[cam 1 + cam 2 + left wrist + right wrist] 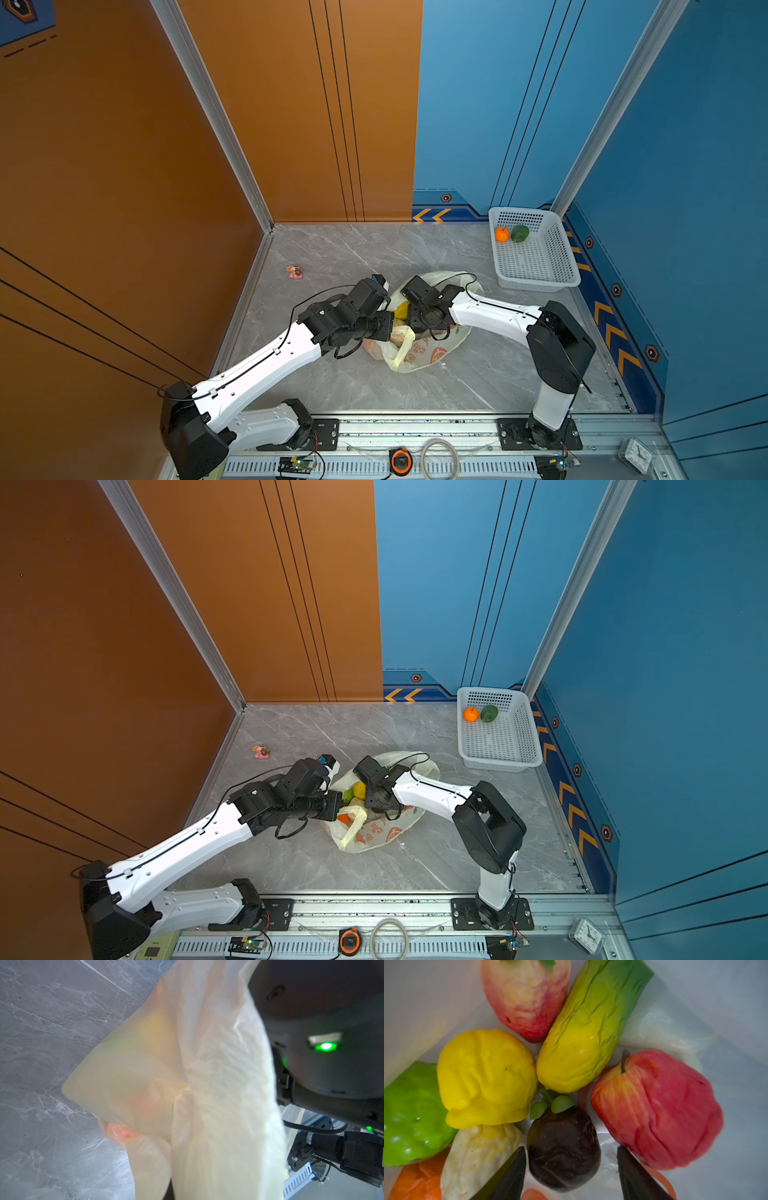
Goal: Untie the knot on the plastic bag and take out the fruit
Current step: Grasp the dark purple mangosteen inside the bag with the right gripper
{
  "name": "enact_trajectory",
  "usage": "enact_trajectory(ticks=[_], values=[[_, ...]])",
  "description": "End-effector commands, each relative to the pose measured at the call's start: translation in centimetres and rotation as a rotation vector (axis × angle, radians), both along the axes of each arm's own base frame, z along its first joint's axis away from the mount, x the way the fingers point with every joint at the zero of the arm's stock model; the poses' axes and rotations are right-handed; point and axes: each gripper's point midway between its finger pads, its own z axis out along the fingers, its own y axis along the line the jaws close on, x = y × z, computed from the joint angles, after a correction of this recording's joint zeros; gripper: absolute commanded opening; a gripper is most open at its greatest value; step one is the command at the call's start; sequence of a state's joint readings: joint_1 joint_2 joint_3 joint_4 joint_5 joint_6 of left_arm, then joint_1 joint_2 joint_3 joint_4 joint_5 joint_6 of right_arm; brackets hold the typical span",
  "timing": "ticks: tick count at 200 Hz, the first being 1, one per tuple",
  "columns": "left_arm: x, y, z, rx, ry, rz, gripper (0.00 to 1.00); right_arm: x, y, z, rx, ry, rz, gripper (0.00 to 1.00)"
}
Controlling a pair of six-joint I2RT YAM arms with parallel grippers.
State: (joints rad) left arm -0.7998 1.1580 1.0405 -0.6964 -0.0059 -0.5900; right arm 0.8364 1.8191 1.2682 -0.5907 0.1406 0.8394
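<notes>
**Grey table: one gripper pinches the bag, one is open over a dark fruit**

Grey stone table (332,257) sits between an orange wall (124,166) and blue walls (478,104). The bag (432,353) lies in the middle of it with its mouth open.

The left gripper (388,308) is closed tight on the bag's left edge. In the left wrist view the thin plastic is stretched up close to the camera and hides the fingers. The left arm comes from the front left, long and low.

The right gripper (570,1147) is down inside the bag. Its jaws are apart, with one black finger (508,1174) on each side of the dark fruit (562,1159). One finger is right at the fruit's skin and the other has a gap. It holds nothing. The right arm comes from the front right, bends at the elbow, and its wrist tips down into the bag.

More fruit crowds around the dark one: an apple (658,1109), a yellow fruit (485,1076), a long yellow-green one (583,1043) and a bright green one (411,1113).

A white basket (557,270) stands in the far right corner with an orange (501,235) and a green fruit (520,233) inside. A pink toy (294,272) lies alone on the left.
</notes>
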Motion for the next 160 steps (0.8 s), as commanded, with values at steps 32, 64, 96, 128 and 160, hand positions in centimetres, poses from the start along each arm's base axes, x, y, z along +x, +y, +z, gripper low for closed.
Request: enact_trajectory(ticks=[32, 64, 96, 128, 160], values=[[-0.9, 0.4, -1.1, 0.02, 0.008, -0.028, 0.0, 0.9, -0.5, -1.8, -0.061, 0.016, -0.01, 0.7], [-0.7, 0.5, -1.2, 0.021, 0.001, -0.019, 0.0, 1.6, 0.0, -2.5, -0.061, 0.015, -0.004, 0.69], [-0.6, 0.6, -1.1, 0.022, -0.006, -0.008, 0.0, 2.0, 0.1, -2.5, -0.062, 0.006, -0.002, 0.58], [-0.2, 1.0, -0.7, 0.028, -0.026, 0.017, 0.0, 1.1, 0.1, -1.4, -0.033, -0.002, 0.021, 0.42], [0.2, 1.3, -0.3, 0.026, -0.044, 0.049, 0.0, -0.3, -0.2, 0.3, 0.044, -0.024, 0.039, 0.34]])
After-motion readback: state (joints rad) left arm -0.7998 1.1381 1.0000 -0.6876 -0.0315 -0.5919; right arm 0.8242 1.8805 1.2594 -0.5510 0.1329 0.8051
